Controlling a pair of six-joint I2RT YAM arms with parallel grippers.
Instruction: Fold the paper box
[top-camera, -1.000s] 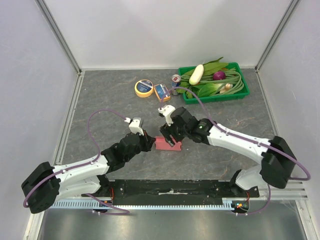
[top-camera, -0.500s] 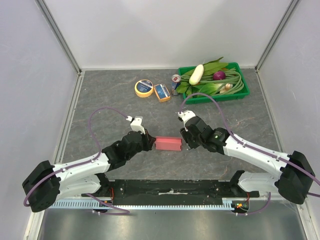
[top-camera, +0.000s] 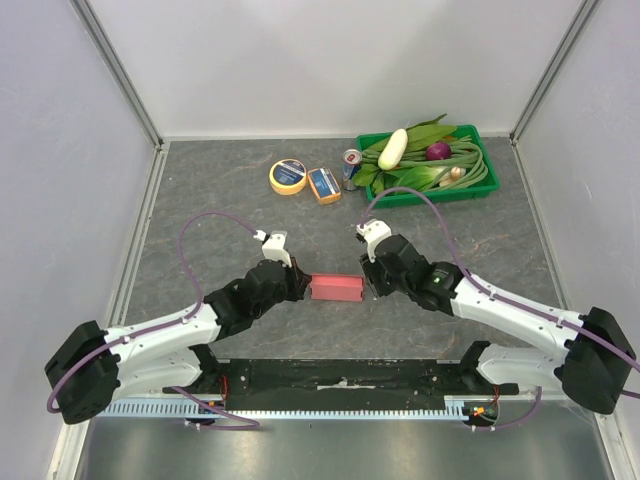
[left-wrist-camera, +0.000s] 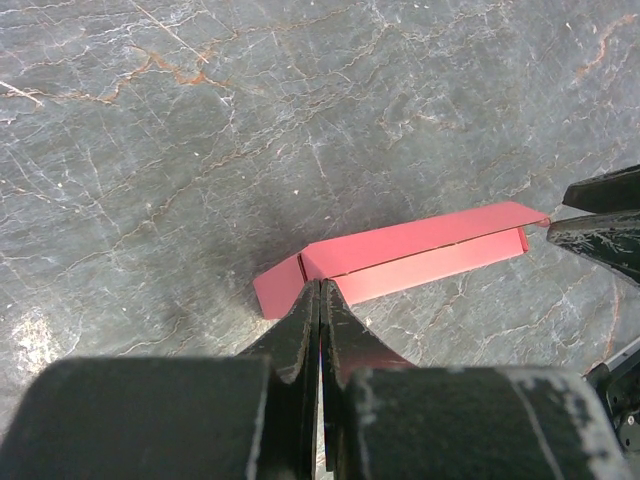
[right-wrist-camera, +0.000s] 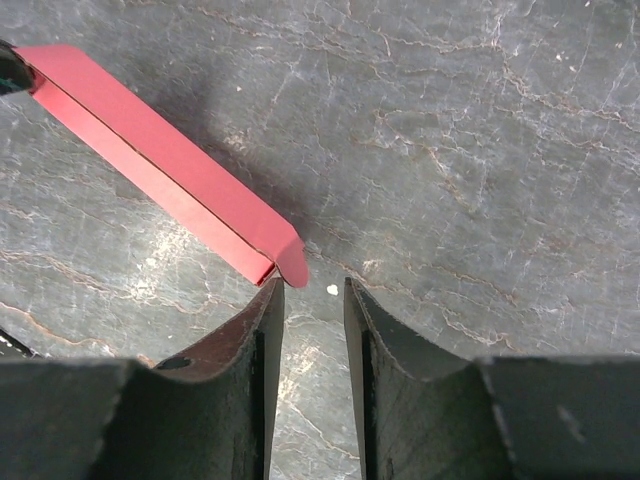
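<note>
The paper box (top-camera: 336, 288) is a pink-red, long shape with raised sides, lying on the grey table between my two grippers. My left gripper (top-camera: 300, 285) is shut, with its tips against the box's left end. In the left wrist view the shut tips (left-wrist-camera: 321, 288) meet at the seam by the box's (left-wrist-camera: 400, 255) end flap, and no card shows between them. My right gripper (top-camera: 368, 283) is just off the box's right end. In the right wrist view it (right-wrist-camera: 312, 285) is slightly open and empty, its left finger (right-wrist-camera: 262, 330) beside the rounded flap of the box (right-wrist-camera: 150, 150).
A green tray (top-camera: 484, 190) of vegetables stands at the back right. A yellow tape roll (top-camera: 288, 176), a small blue-and-orange box (top-camera: 324, 185) and a can (top-camera: 352, 159) stand behind the arms. White walls enclose the table on three sides.
My right gripper has come off the top of the box and drawn back to its right end. The box now lies uncovered. My left gripper has stayed at the left end.
</note>
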